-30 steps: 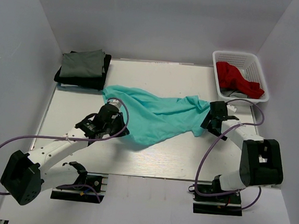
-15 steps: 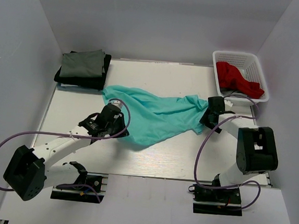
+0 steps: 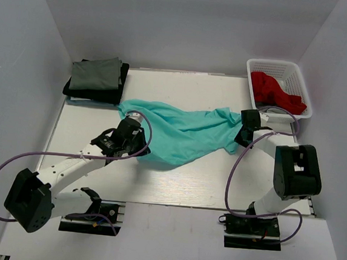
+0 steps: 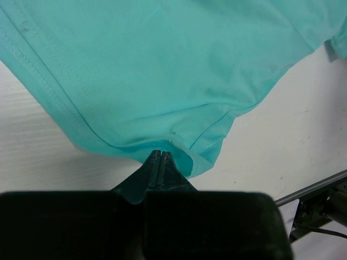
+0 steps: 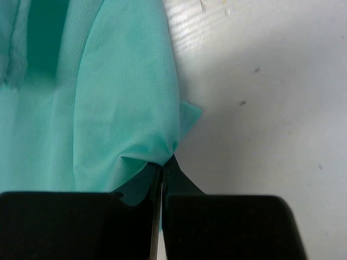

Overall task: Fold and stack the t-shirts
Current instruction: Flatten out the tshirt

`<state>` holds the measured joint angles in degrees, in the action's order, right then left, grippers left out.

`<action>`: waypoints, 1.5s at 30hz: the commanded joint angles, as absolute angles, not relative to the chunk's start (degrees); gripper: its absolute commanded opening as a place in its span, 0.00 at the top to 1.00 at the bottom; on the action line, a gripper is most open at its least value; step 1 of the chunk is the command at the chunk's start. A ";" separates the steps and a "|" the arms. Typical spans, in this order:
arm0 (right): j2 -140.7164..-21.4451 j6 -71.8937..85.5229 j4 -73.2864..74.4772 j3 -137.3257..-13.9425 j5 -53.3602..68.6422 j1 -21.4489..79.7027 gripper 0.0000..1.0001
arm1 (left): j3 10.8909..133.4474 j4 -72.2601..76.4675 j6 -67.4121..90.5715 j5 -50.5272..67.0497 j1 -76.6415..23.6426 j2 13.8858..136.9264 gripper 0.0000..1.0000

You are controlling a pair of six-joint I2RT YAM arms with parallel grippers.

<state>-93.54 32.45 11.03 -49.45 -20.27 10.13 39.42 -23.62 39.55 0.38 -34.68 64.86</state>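
Folded shirts [image 3: 96,79] sit stacked at the far left of the table [image 3: 205,181]. The left gripper [image 4: 161,154] is clamped on the teal shirt [image 3: 182,134] at its hem; the shirt lies stretched across mid-table. The right gripper [image 5: 162,165] pinches its opposite edge, near the basket [image 3: 276,62] holding a red shirt [image 3: 273,90]. Best lift both ends evenly, keeping the cloth taut, so it spreads flat for folding

soft matt knit cloth on the teal t-shirt [image 3: 185,137], my fingertips [image 4: 145,174] dull black plastic, table [image 3: 217,182] matt white with faint grain
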 commanded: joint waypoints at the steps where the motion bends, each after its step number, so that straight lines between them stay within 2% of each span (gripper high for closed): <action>1: -87.30 30.69 15.45 -48.52 -17.85 10.28 1.00 | 42.45 -23.64 38.23 -1.84 -34.45 61.88 1.00; 9: -65.06 27.34 16.70 -50.88 -12.75 9.93 1.00 | 49.74 -24.26 36.48 -8.52 -34.45 53.53 1.00; 14: -53.72 25.14 18.54 -56.68 -17.12 9.93 1.00 | 57.46 -26.10 34.98 -15.20 -34.45 49.84 1.00; 22: -50.27 21.53 23.90 -73.19 -21.62 10.02 1.00 | 63.46 -24.52 30.76 -18.98 -34.45 41.40 1.00; 25: -50.45 21.36 26.27 -72.26 -19.08 10.11 1.00 | 59.52 -25.14 32.52 -15.57 -34.45 42.70 0.98; 26: -50.62 21.36 26.80 -71.55 -18.72 9.85 1.00 | 58.98 -25.14 33.04 -11.38 -34.98 44.19 0.85; 28: -50.54 23.37 28.03 -68.05 -19.07 10.02 1.00 | 58.19 -24.27 33.05 -5.31 -34.98 51.45 0.74; 29: -50.45 24.34 27.86 -66.98 -18.90 10.02 1.00 | 57.57 -22.34 32.44 2.82 -34.98 54.46 0.69; 32: -49.83 25.49 27.07 -61.62 -19.51 10.02 1.00 | 57.57 -18.91 31.29 16.72 -35.51 67.96 0.50; 34: -49.92 26.80 28.47 -60.82 -23.35 9.85 1.00 | 57.57 -15.92 30.76 19.33 -37.52 74.15 0.35; 37: -50.36 27.77 29.09 -58.45 -26.79 9.93 1.00 | 60.37 -13.54 29.45 22.14 -41.03 84.00 0.27; 42: -52.73 29.71 29.62 -53.80 -28.21 9.67 1.00 | 67.38 -12.65 28.05 23.99 -47.89 95.52 0.18; 45: -53.88 30.76 29.79 -52.13 -29.26 9.32 1.00 | 70.92 -13.36 26.90 24.70 -52.11 102.64 0.18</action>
